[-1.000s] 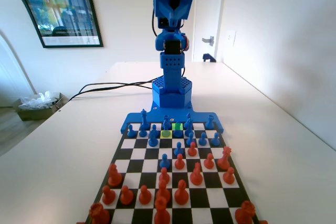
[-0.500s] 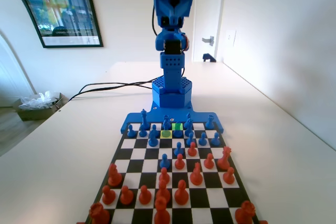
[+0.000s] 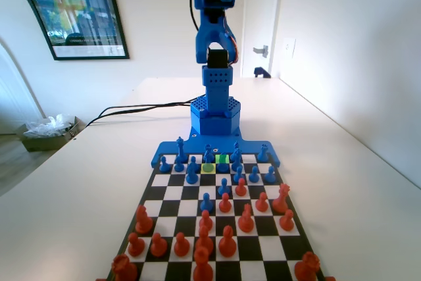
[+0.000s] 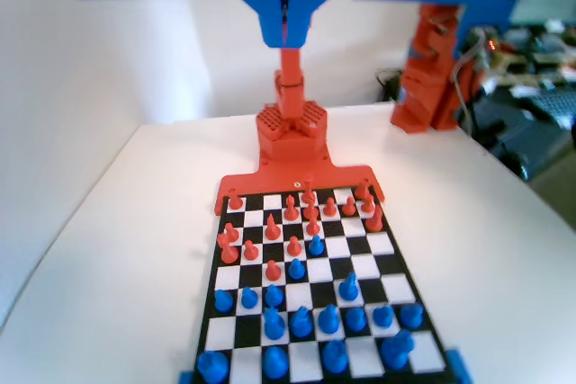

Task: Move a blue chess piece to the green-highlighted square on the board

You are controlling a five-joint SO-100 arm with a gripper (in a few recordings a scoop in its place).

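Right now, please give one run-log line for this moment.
gripper: shut, empty, high above board | green-highlighted square: not yet filled | stage: approach

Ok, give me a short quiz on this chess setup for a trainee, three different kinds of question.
1. True or false: the tool is shut on a blue piece.
2. In the fixed view, where is the green-highlighted square? A: in the row nearest the camera. B: at the arm's end, among blue pieces. C: among the orange-red pieces.
3. Fill in: in the wrist view, the nearest pieces are coloured ____.

Key: 1 false, it is shut and holds nothing. 2 B. 3 blue.
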